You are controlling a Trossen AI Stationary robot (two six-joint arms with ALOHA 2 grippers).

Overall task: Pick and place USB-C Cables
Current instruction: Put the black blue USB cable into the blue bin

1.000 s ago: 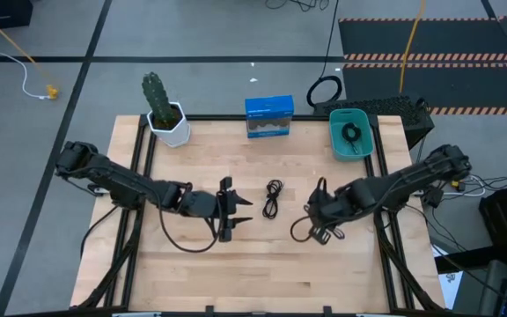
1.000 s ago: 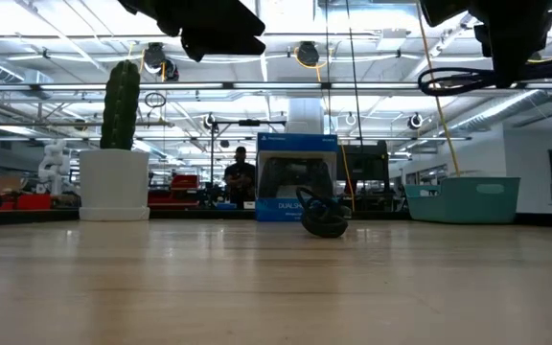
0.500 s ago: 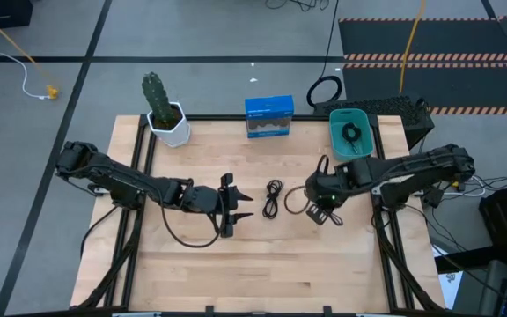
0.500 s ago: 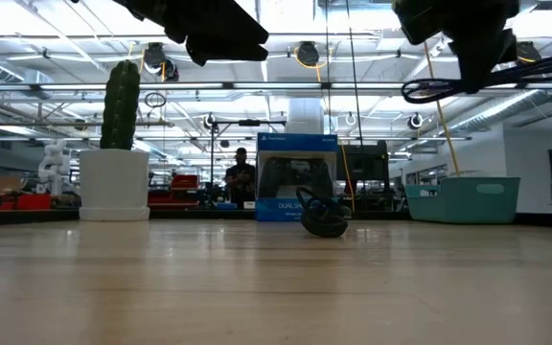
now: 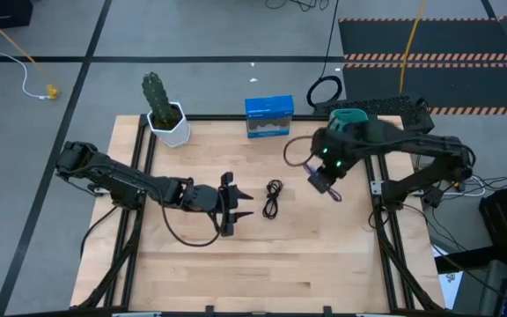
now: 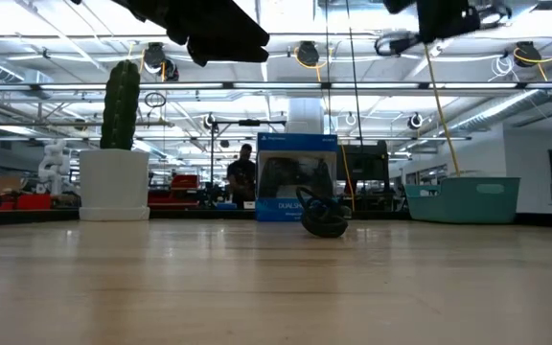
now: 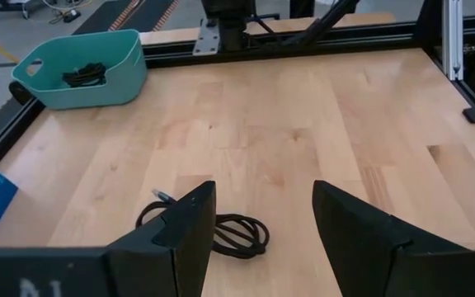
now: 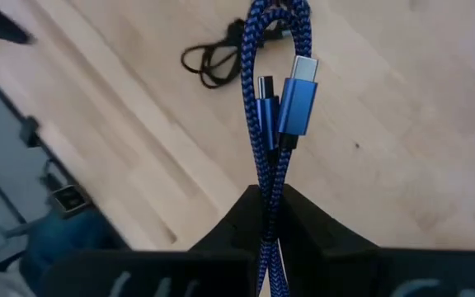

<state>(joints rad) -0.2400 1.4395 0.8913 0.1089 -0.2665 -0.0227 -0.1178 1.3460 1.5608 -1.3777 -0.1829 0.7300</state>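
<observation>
Right claw (image 8: pixel 269 196): pinched tight on the blue cable (image 8: pixel 272 99), raised above the table (image 5: pixel 192 273), just short of the teal bin (image 5: pixel 337 145) on its table-middle side.
Blue cable: braided, folded into a loop, hanging past the fingertips with both plugs showing; in the overhead view a thin loop trailing from the claw (image 5: pixel 327 182) away from the bin.
Black cable in the bin (image 7: pixel 85 76): lying coiled on the bin floor.
Black cable on the table (image 5: pixel 273 196): loose bundle on bare wood, well apart from the bin toward the middle of the table, between the two claws.
Left claw (image 5: pixel 238 207): spread wide, hovering well above the table, farther from the bin than the table cable, fingers pointed at it; seen between them in the wrist view (image 7: pixel 221 233).
Handling: light, limp, no stiffness to speak of; likely to sag, swing and uncoil when lifted; braid probably grips well, the smooth black one a little slicker.
Where to take hold: across the gathered strands at the middle of the bundle, not at a plug or a single loose loop.
Risk: a trailing loop catching the bin rim or draping outside on release.
Other things: white-potted cactus (image 5: pixel 161 113) and blue box (image 5: pixel 268 117) along the same table edge as the bin, both clear of the work.
</observation>
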